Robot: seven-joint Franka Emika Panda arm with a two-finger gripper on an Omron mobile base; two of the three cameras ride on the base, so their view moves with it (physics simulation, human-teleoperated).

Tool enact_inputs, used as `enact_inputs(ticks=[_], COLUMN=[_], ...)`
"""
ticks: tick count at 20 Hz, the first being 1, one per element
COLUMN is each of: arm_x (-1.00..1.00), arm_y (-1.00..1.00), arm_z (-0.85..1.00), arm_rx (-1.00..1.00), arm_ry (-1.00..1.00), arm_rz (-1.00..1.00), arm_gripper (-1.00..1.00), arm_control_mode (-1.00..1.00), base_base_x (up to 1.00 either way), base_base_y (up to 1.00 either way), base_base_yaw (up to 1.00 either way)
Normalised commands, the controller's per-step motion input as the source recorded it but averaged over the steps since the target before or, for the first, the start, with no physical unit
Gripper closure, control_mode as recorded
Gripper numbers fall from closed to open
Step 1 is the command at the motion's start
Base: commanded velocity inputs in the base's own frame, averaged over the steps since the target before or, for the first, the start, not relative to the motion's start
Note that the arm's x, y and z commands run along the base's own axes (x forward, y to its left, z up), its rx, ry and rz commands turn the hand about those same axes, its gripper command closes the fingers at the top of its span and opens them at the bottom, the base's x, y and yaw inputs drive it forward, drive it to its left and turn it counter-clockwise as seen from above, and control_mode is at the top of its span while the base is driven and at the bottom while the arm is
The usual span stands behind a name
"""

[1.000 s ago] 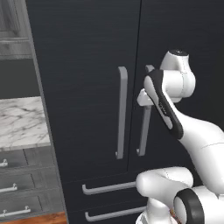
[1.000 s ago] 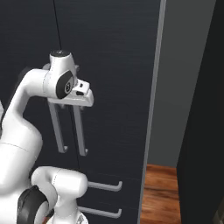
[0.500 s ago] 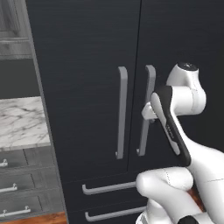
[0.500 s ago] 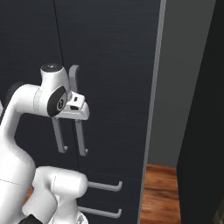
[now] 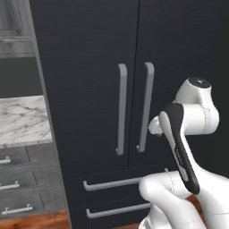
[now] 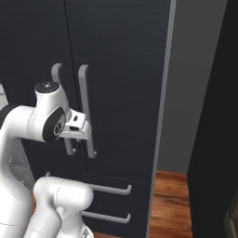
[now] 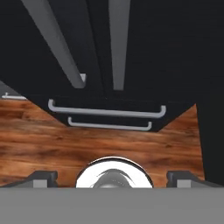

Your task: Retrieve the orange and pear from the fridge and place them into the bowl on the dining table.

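Fridge [image 5: 134, 67] doors are shut, so orange and pear presumably sit hidden inside. The end effector [image 7: 111, 175], fingers spread wide and holding nothing, hovers by the lower ends of the two vertical bar handles [image 5: 146, 107], which run toward 12 o'clock in the hand view. No brand or writing is legible.

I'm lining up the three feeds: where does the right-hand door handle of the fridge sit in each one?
Left base view: the right door handle is upright at centre, just left of the arm's gripper.
Right base view: it stands left of centre, right beside the arm's wrist.
Hand view: it runs down from the top edge, near centre.
Shared landmark: the upper drawer handle below the doors.
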Motion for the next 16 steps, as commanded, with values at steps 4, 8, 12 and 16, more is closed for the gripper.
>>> enact_inputs(ticks=[4, 8, 12, 16], arm_x=[0.00, 0.00, 0.00, 0.00], arm_y=[0.00, 0.00, 0.00, 0.00], arm_z=[0.00, 0.00, 0.00, 0.00], arm_rx=[0.00, 0.00, 0.00, 0.00], arm_ry=[0.00, 0.00, 0.00, 0.00], arm_rz=[0.00, 0.00, 0.00, 0.00], arm_gripper=[-1.00, -1.00, -1.00, -1.00], arm_control_mode=[1.00, 1.00, 1.00, 1.00], base_base_x=[-0.51, -0.36, -0.30, -0.51], base_base_y=[0.33, 0.40, 0.42, 0.16], base_base_yaw=[0.00, 0.00, 0.00, 0.00])
